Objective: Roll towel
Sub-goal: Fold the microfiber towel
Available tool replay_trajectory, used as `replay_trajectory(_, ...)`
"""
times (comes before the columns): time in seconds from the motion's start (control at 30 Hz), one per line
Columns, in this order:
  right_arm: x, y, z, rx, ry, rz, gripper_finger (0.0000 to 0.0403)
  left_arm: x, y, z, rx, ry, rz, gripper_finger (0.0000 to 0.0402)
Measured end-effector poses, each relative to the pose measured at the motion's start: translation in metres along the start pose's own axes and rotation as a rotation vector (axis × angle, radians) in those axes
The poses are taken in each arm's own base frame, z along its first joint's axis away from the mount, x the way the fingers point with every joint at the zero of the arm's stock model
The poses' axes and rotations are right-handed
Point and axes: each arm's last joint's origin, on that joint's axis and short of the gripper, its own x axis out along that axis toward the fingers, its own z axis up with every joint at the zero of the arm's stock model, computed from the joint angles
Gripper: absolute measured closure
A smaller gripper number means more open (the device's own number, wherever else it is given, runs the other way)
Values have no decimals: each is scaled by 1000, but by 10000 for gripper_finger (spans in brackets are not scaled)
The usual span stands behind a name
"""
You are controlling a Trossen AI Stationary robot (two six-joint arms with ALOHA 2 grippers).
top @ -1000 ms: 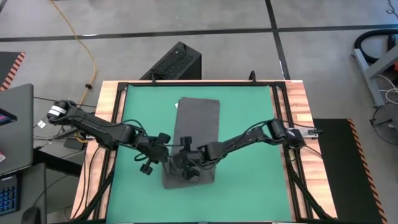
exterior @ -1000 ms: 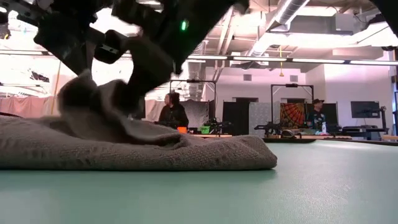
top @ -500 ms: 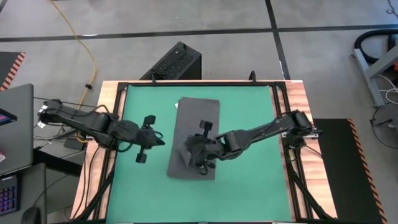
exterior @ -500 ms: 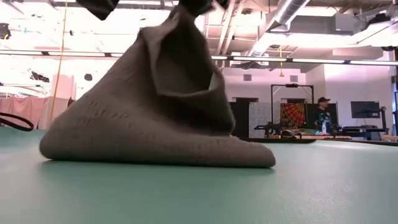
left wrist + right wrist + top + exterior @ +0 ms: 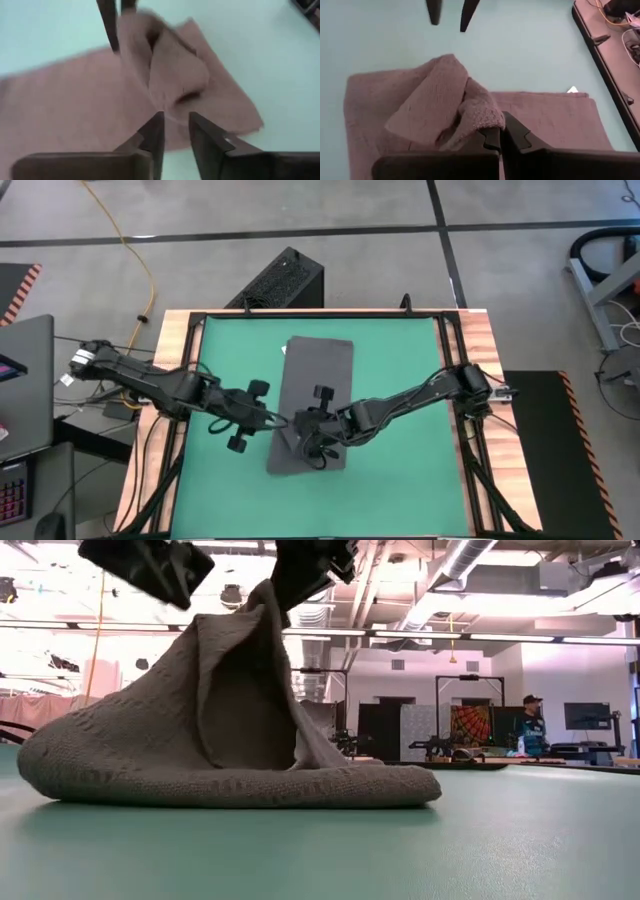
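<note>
The towel (image 5: 316, 402) is laid lengthwise on the green mat (image 5: 400, 360), near the mat's centre. Its far portion is flat on the mat. Its near portion is lifted off the mat and drawn up into a peaked fold, as seen in the low view (image 5: 225, 710).

The right gripper (image 5: 504, 135) is positioned over the near portion of the towel. Its fingers are pressed together on a bunched fold of cloth, and the raised peak is held by this grip. In the high view the right gripper (image 5: 318, 430) is seen above the towel's near half, with the right arm reaching in from the mat's right side.

The left gripper (image 5: 175, 130) is positioned just beside the towel's left edge, above the mat. Its fingers are parted by a narrow gap, and no cloth is seen between them. In the high view the left gripper (image 5: 268, 420) is close to the right gripper without touching it.

A small white tag (image 5: 572, 90) is visible at one edge of the flat portion of the towel.
</note>
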Motion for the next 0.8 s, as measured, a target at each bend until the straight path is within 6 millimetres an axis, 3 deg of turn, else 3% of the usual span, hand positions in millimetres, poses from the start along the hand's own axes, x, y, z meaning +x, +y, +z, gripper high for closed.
replay_trajectory(0.1, -2, 0, 1, 2, -5, 4, 390, 12, -1, 0, -27, 29, -66, 267)
replay_trajectory(0.3, 3, 10, -4, -10, 5, 17, 390, 28, 10, -4, -56, 94, -11, 216)
replay_trajectory(0.53, 8, 25, -16, -56, 56, 45, 390, 32, 29, -5, -145, 73, -21, 207)
replay_trajectory(0.67, 7, 26, -15, -52, 53, 44, 390, 30, 27, 0, -150, 5, -157, 207)
replay_trajectory(0.8, 7, 24, -14, -49, 46, 45, 390, 40, 22, 1, -92, 15, -141, 207)
